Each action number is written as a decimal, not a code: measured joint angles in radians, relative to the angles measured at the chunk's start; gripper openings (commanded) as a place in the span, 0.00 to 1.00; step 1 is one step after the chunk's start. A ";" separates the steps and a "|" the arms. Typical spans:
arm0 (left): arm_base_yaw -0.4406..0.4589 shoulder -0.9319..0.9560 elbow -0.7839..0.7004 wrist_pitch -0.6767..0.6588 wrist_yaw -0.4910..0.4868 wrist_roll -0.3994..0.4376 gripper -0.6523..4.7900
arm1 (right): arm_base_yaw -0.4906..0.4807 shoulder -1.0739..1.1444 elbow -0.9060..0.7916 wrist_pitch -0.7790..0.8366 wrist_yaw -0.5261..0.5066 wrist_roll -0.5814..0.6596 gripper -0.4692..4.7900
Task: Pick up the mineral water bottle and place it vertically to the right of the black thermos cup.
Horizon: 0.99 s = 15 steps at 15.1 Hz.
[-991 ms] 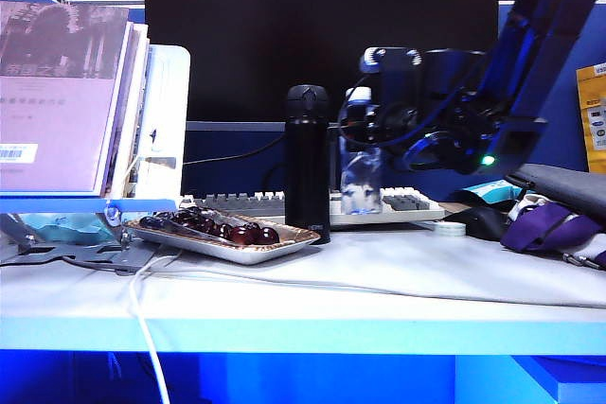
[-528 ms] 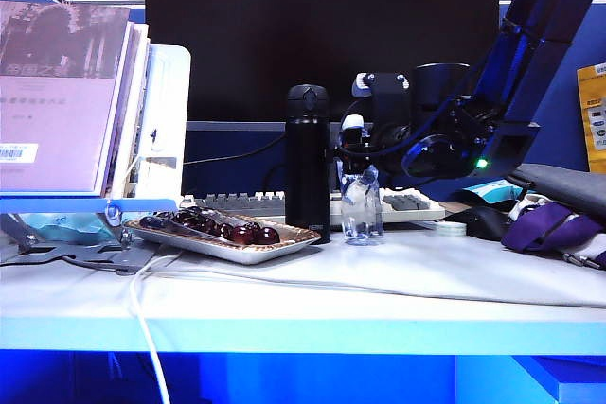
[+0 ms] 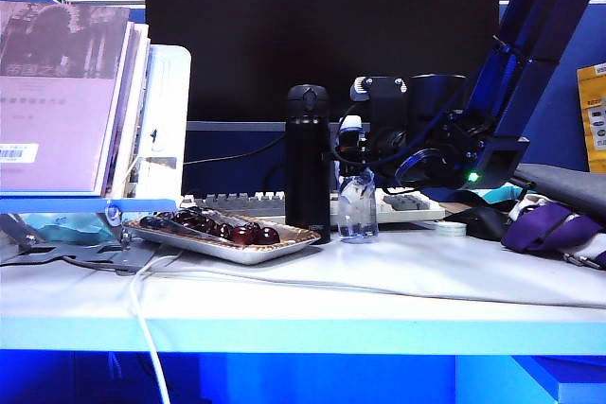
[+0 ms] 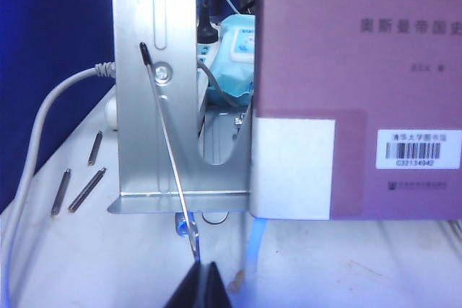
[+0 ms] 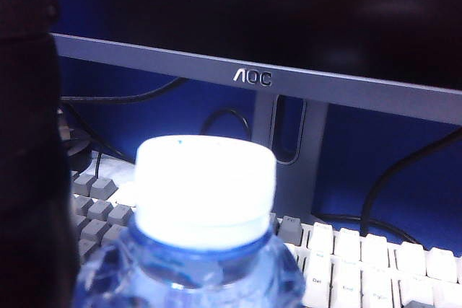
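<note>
Bottle upright on the white table, base down, just right of the black thermos cup with a thin gap between them, in front of the keyboard. The mineral water bottle has its long axis vertical, cap up against the right gripper, which comes in from the far side of the thermos and seems clamped on the neck; fingers not clearly visible, so grip is a judgement. Right wrist view looks straight onto the white cap, thermos dark at one edge. Left gripper sits closed and empty by the book stand, well away from the thermos. Right arm is the only near one; next move looks like letting go and lifting straight up along the bottle axis
</note>
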<state>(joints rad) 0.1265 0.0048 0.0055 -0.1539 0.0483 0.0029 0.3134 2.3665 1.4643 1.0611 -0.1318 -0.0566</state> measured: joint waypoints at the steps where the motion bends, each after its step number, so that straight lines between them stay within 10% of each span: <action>1: 0.000 0.000 0.000 0.000 0.000 0.000 0.11 | 0.000 0.000 0.000 0.000 0.000 0.000 0.71; 15: 0.000 0.000 0.000 0.000 0.000 0.000 0.11 | -0.001 -0.039 0.004 0.103 0.000 0.004 0.74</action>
<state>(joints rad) 0.1265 0.0048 0.0055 -0.1543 0.0483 0.0029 0.3126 2.3280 1.4681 1.1641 -0.1318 -0.0528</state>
